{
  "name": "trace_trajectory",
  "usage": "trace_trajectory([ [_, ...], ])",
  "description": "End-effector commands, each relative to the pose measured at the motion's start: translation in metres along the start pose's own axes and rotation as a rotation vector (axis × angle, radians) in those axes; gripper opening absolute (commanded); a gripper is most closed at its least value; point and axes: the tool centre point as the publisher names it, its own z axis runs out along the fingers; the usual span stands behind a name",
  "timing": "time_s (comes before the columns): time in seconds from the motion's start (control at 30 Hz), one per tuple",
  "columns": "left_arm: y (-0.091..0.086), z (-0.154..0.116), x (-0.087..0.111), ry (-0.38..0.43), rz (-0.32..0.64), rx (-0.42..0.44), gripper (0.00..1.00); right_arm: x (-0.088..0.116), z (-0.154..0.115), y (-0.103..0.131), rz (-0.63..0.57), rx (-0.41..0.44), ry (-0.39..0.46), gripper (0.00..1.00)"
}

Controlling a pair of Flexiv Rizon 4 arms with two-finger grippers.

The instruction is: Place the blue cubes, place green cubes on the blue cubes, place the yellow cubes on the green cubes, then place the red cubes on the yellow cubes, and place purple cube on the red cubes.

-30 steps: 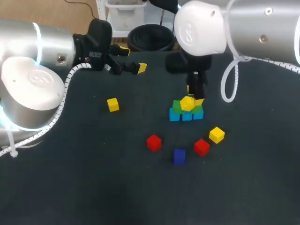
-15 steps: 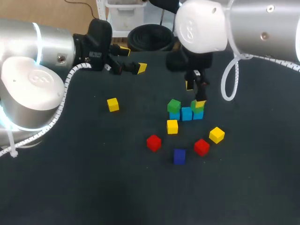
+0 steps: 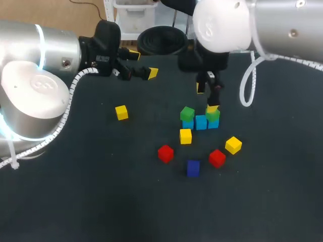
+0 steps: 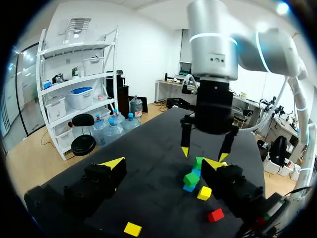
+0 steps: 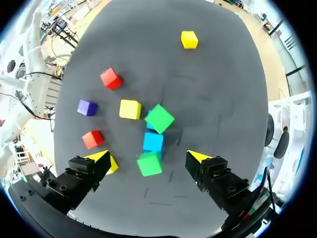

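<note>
Three blue cubes (image 3: 201, 122) form a short row mid-table. One green cube (image 3: 187, 113) tops its left end, another green cube (image 3: 213, 115) its right end; the middle blue cube (image 5: 153, 142) is bare. A yellow cube (image 3: 185, 136) lies on the table just in front of the row. My right gripper (image 3: 207, 98) hangs open and empty above the right green cube (image 5: 149, 164). My left gripper (image 3: 143, 63) is open and empty over the far left of the table, well away from the cubes.
Loose on the table are a yellow cube (image 3: 121, 112) at the left, a yellow cube (image 3: 233, 144) at the right, two red cubes (image 3: 165, 153) (image 3: 217, 158) and a purple cube (image 3: 193, 168) in front.
The yellow cube that sat on the green cubes under my right gripper has dropped to the table in front of the row. The right gripper opened and rose slightly. The left arm kept still.
</note>
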Motion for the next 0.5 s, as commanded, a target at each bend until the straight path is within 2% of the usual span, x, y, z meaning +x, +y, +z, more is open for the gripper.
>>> trace_trajectory([
  [0.03, 0.0, 0.0, 0.001, -0.007, 0.002, 0.001, 1.0, 0.002, 0.004, 0.019, 0.0, 0.031, -0.018, 0.98],
  [0.1, 0.0, 0.0, 0.001, -0.007, 0.002, 0.001, 1.0, -0.002, 0.01, 0.023, 0.015, 0.002, -0.015, 0.84],
  [0.17, 0.0, 0.0, 0.001, -0.007, 0.002, 0.001, 1.0, -0.007, 0.013, 0.026, 0.028, -0.016, -0.019, 0.75],
  [0.27, 0.0, 0.0, 0.001, -0.007, 0.002, 0.001, 1.0, -0.015, 0.017, 0.028, 0.037, -0.024, -0.012, 0.69],
  [0.37, 0.0, 0.0, 0.001, -0.007, 0.002, 0.001, 1.0, -0.021, 0.019, 0.028, 0.034, -0.017, -0.012, 0.72],
  [0.5, 0.0, 0.0, 0.001, -0.007, 0.002, 0.001, 1.0, -0.03, 0.024, 0.022, 0.114, -0.008, -0.03, 0.76],
])
